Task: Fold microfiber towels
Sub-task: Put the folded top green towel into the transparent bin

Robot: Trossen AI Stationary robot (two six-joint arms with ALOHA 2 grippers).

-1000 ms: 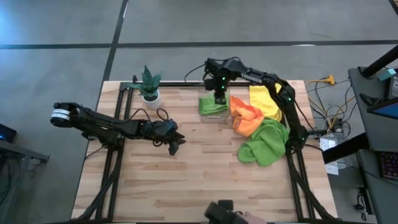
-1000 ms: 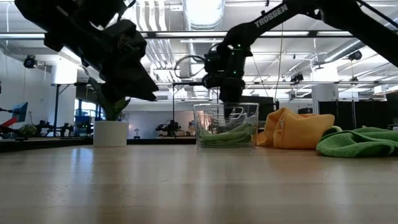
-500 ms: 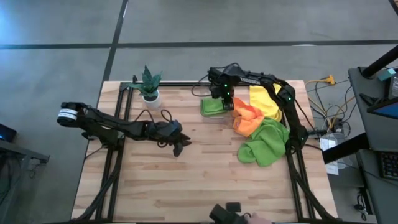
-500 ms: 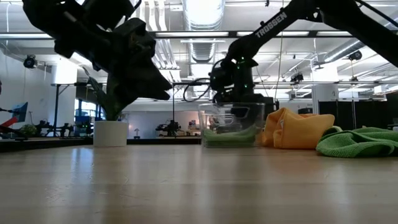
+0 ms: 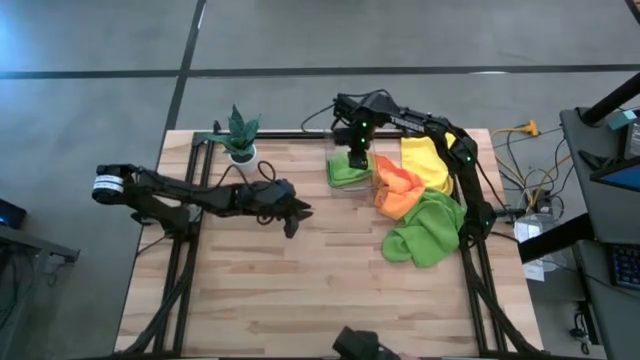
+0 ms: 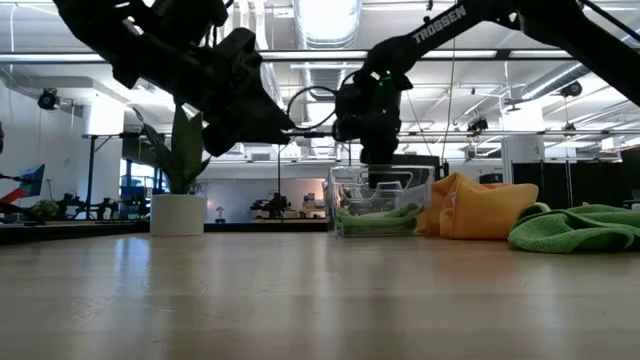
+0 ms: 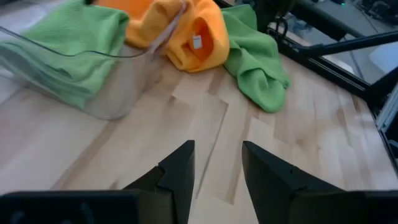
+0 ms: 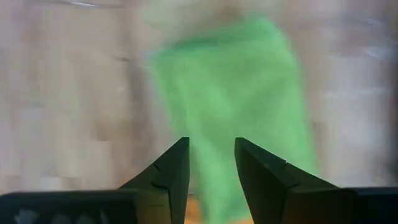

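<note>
A folded lime green towel [image 5: 342,172] lies in the clear bin [image 6: 380,210] at the table's far middle. Just right of the bin, an orange towel [image 5: 395,185], a yellow towel [image 5: 425,160] and a second lime green towel [image 5: 425,232] lie crumpled in a heap on the wood. My right gripper [image 5: 357,158] hangs over the bin, pointing steeply down at the folded towel [image 8: 236,87], open with nothing between its fingers. My left gripper [image 5: 297,215] hovers open above the table's middle, left of the bin, pointing toward the heap [image 7: 193,37]. My right gripper's fingers [image 6: 380,180] dip to the bin's rim from above. Whether they touch the bin's wall or the folded towel I cannot tell.
A small potted plant [image 5: 240,135] stands at the far left. Bare wood spreads across the near half of the table [image 5: 320,290]. Cables and black frame rails run along the table's right edge [image 5: 480,215].
My left gripper has gone toward the table's right edge, nearer the bin, staying open. My right gripper has swung a little over the bin. The bin with its folded green towel has slid slightly toward the orange towel.
</note>
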